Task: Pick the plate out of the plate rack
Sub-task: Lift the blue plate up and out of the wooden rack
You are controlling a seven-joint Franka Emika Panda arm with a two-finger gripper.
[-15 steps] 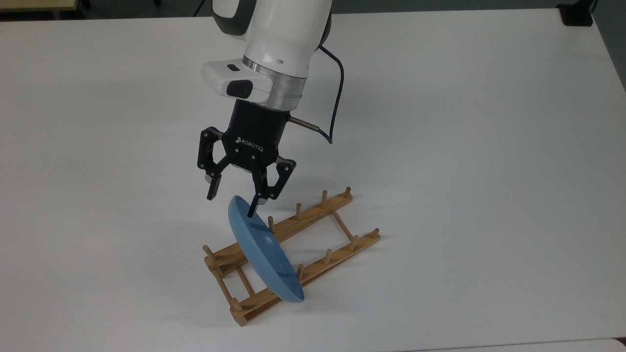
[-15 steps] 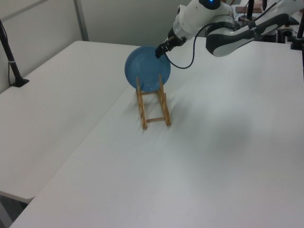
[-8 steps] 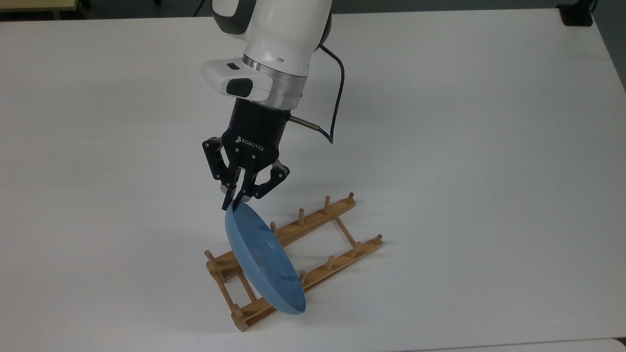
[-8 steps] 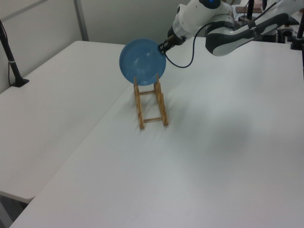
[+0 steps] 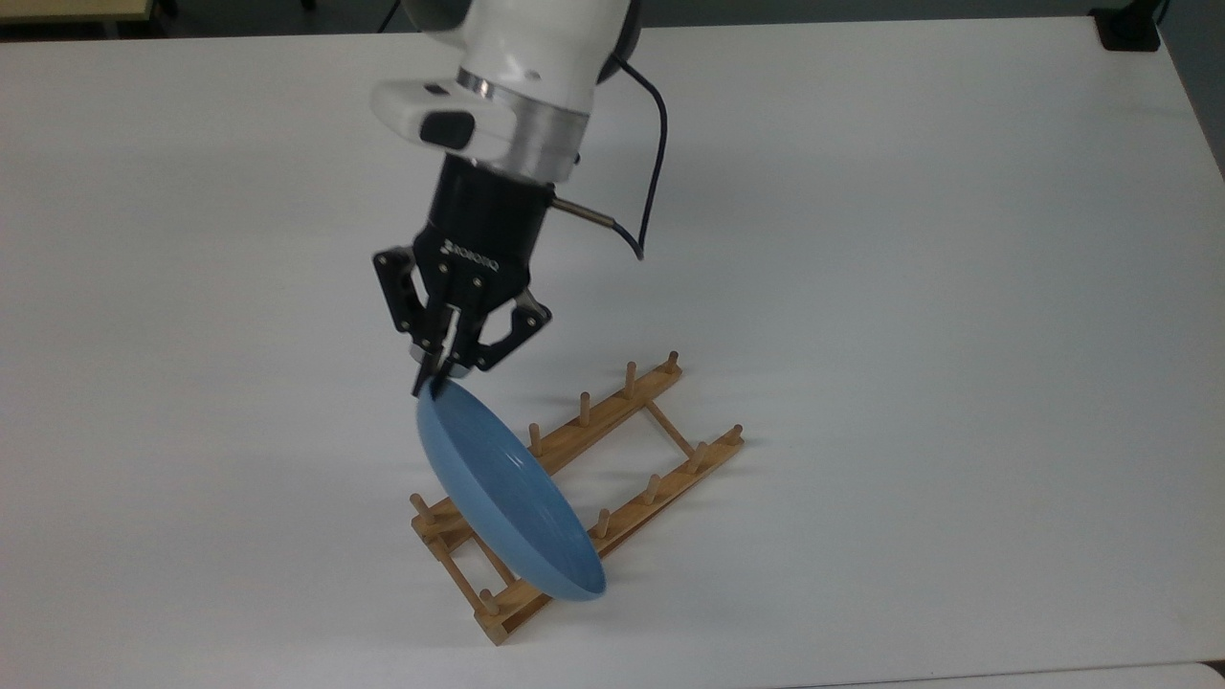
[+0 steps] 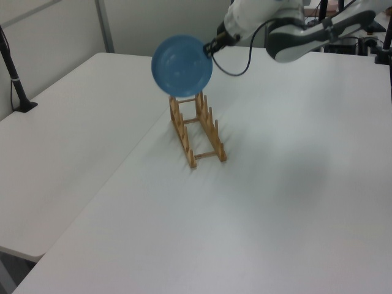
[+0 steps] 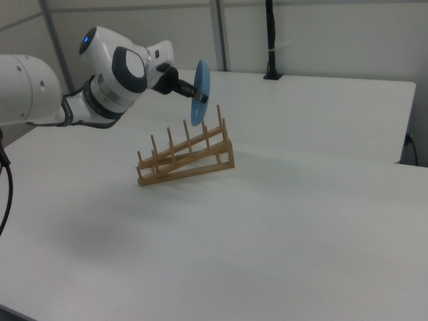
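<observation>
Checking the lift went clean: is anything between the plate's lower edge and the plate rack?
Right view: plate, pinched at its rim by the tool, hangs just above the plate rack, whose right-hand end is tilted up. Whether they touch, I cannot tell.

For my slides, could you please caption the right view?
Gripper shut on the blue plate, held on edge above the tilted wooden plate rack.

Even, bright overhead light is washing over the white table (image 5: 957, 287), which is glaring slightly. The plate rack (image 5: 574, 478) is casting only soft, faint shadows. Focus is holding reasonably sharp.
</observation>
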